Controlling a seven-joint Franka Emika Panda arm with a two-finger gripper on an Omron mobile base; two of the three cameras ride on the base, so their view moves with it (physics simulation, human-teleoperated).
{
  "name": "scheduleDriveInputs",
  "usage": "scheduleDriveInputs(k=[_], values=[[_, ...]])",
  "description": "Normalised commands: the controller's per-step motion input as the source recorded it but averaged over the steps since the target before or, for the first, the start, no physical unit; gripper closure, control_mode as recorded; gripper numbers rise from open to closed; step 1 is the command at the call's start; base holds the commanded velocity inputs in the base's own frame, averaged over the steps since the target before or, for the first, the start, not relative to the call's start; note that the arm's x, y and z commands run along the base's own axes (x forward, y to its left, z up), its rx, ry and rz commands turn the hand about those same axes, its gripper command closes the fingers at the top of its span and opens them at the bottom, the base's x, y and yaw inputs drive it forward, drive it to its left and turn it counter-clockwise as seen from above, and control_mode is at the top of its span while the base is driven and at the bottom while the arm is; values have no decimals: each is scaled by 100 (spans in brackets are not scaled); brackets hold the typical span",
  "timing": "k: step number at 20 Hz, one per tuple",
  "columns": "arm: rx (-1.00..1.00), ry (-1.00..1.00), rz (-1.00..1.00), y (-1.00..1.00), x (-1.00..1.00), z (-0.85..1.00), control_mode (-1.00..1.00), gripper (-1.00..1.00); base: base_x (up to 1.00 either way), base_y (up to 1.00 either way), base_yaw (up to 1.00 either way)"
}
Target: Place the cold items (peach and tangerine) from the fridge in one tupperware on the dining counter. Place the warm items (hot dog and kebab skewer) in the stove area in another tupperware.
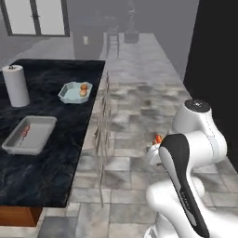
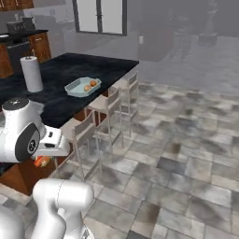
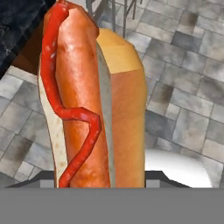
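While the claw [image 3: 101, 186] is gripping the hot dog [image 3: 87, 100] half-closed, high over the floor beside the table's [image 1: 51, 172] right edge, the bun is risking slipping out during carrying.

No text, label, brand, number or sign can be read on anything pictured, nothing legible to be reported in any of the three views

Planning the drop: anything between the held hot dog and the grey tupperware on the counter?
Nothing visible on the counter blocks it. The hot dog is in the gripper, out over the floor beside the counter. The grey tupperware lies open-topped, already holding the skewer. Chairs line the counter edge between them.
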Motion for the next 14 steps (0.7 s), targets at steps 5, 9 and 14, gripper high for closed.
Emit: scheduleDriveInputs(k=[5, 9, 14], values=[[0, 0, 0, 0, 0, 0, 100, 100, 63, -57, 56], [0, 0, 0, 0, 0, 0, 100, 100, 42, -60, 58], [0, 0, 0, 0, 0, 0, 100, 100, 31, -53, 65]])
